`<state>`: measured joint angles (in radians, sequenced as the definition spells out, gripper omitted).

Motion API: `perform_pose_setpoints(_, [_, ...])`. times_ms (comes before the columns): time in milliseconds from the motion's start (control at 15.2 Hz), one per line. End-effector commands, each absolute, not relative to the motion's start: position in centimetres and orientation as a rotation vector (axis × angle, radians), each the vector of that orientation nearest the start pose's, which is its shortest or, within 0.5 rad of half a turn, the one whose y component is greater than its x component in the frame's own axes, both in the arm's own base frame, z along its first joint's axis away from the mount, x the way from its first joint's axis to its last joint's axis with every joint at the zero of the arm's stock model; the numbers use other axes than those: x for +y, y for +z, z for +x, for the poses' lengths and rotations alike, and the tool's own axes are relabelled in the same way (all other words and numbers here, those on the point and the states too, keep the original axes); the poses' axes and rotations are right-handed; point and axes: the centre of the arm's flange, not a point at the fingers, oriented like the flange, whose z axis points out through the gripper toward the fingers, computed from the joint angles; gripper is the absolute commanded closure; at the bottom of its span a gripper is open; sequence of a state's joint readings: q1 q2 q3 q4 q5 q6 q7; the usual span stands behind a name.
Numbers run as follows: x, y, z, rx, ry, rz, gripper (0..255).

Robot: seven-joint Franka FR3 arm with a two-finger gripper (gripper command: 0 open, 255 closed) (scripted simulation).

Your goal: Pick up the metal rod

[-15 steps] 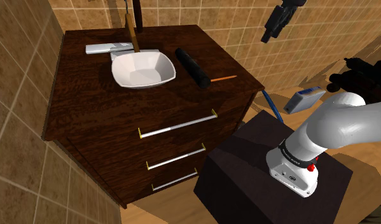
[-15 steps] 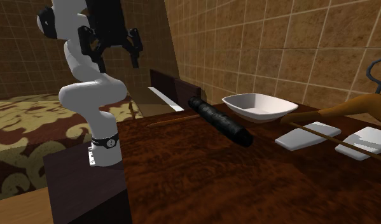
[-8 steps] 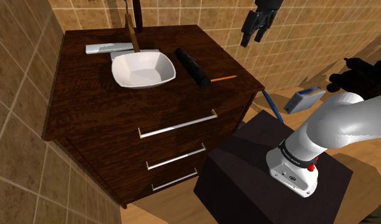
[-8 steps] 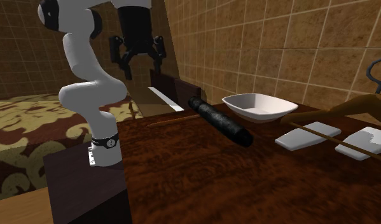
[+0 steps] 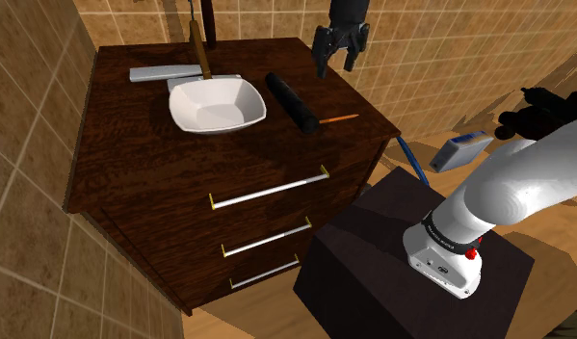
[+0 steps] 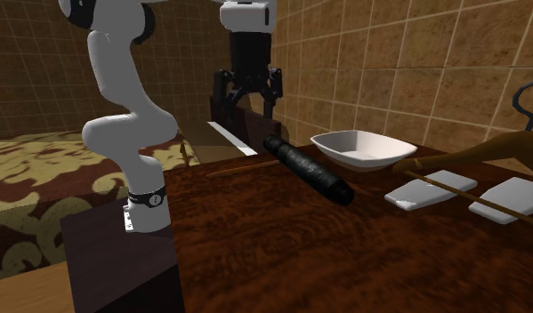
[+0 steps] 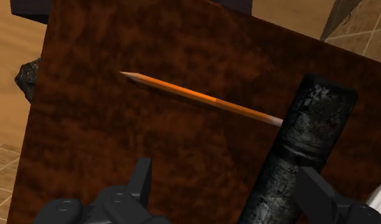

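The gripper (image 5: 336, 64) hangs open above the dresser (image 5: 151, 173), pointing down, clear of the top; its black fingers (image 7: 142, 181) stand apart and clasp nothing; in the second exterior view the gripper (image 6: 246, 105) hovers over the far end of the rod (image 6: 309, 169); in the wrist view the rod (image 7: 303, 146) lies under the hand, close to one finger and well off the other, touched by neither; the rod is a thick black mottled cylinder lying flat on the dark wood top, near the edge at the shoulder view's right; an orange pencil (image 7: 195, 97) lies flat by it, its blunt end meeting the rod's end, its tip pointing away toward the dresser's edge; a white bowl (image 5: 217, 104) stands upright just beside the rod, at the shoulder view's left of it; behind the bowl lie flat white slabs (image 5: 164, 72) and a wooden hanger (image 6: 487, 147), close to the tiled wall (image 5: 469, 58); the dresser front carries three drawers with pale bar handles (image 5: 269, 192); the white arm (image 5: 508, 193) rises from the dark stand (image 5: 392, 260) at the shoulder view's lower right; a small blue-and-white box (image 5: 461, 150) lies on the floor past the stand.
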<state>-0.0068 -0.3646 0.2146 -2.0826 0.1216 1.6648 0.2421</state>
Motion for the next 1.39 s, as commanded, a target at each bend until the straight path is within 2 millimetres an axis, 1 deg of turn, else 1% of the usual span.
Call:
perform_pose_setpoints(0, [13.7,55.7,44.9,0.147,0.143,-3.108,0])
perform_pose_setpoints(396, [18.6,52.4,51.3,0.274,0.251,-3.108,0])
perform_pose_setpoints(462, [18.7,52.4,51.4,0.276,0.252,-3.108,0])
perform_pose_setpoints(858, [18.7,49.2,51.4,0.276,0.252,-3.108,0])
perform_pose_setpoints(924, [18.7,48.4,51.4,0.276,0.252,-3.108,0])
perform_pose_setpoints(1056, [18.7,48.4,51.4,0.276,0.252,-3.108,0])
perform_pose_setpoints(1122, [18.7,48.4,51.4,0.276,0.252,-3.108,255])
perform_pose_setpoints(1320, [18.7,48.4,51.4,0.276,0.252,-3.108,255])
